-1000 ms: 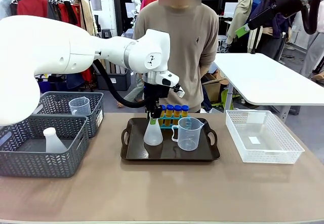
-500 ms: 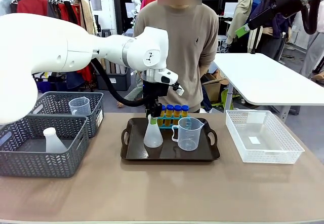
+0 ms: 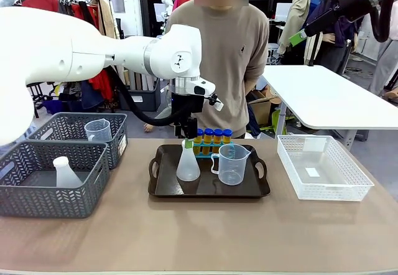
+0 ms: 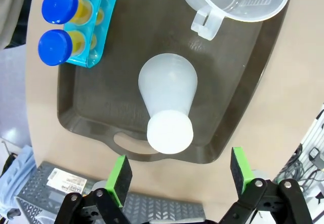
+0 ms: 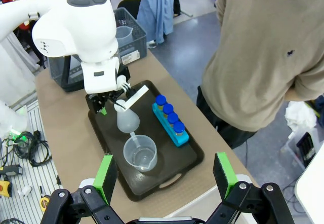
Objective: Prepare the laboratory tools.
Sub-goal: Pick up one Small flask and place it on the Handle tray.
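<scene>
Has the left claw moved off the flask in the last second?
Yes. The left claw has risen straight up, open, against the conical flask, which stands unmoved on the tray.

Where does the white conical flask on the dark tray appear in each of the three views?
Front view: the flask stands on the tray's left half, below the open left pincer.
Left wrist view: centre, seen from above.
Right wrist view: left of centre, under the left arm.
Shared landmark: the clear measuring beaker stands beside it.
</scene>
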Controlling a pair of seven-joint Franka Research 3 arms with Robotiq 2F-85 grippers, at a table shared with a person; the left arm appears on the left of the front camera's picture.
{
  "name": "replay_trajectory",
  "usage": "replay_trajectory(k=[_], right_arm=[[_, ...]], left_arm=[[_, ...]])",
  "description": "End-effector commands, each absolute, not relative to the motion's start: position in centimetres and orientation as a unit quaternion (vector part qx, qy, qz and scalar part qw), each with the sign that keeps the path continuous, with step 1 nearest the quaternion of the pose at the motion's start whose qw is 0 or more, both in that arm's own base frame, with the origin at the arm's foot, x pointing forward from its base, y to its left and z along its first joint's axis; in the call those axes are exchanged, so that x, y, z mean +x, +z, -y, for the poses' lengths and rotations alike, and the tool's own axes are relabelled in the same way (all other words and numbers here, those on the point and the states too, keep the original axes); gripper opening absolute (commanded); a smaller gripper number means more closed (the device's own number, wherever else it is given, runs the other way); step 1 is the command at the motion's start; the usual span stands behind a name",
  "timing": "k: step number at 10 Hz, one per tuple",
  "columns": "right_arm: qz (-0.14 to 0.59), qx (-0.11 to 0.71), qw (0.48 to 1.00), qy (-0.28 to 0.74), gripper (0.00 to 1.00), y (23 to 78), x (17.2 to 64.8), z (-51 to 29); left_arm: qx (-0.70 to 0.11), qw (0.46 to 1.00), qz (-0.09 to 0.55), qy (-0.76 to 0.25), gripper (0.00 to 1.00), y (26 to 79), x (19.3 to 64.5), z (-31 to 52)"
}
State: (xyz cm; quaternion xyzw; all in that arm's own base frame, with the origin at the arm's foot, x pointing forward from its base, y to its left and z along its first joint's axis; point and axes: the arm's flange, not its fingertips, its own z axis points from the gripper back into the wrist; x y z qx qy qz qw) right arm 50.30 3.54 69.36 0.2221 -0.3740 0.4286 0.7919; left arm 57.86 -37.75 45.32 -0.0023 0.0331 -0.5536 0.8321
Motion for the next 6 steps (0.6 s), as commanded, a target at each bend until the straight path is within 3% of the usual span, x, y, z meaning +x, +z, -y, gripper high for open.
replay_trajectory(k=[1, 6], right_arm=[[0.377, 0.225, 0.790, 0.429, 1.00, 69.40, 50.23, -3.65], [0.377, 0.225, 0.790, 0.429, 1.00, 69.40, 50.23, -3.65]], left_arm=[[-0.016, 0.834, -0.031, -0.551, 1.00, 46.17, 56.61, 36.83], [-0.008, 0.834, -0.025, -0.551, 1.00, 47.01, 57.12, 37.32]])
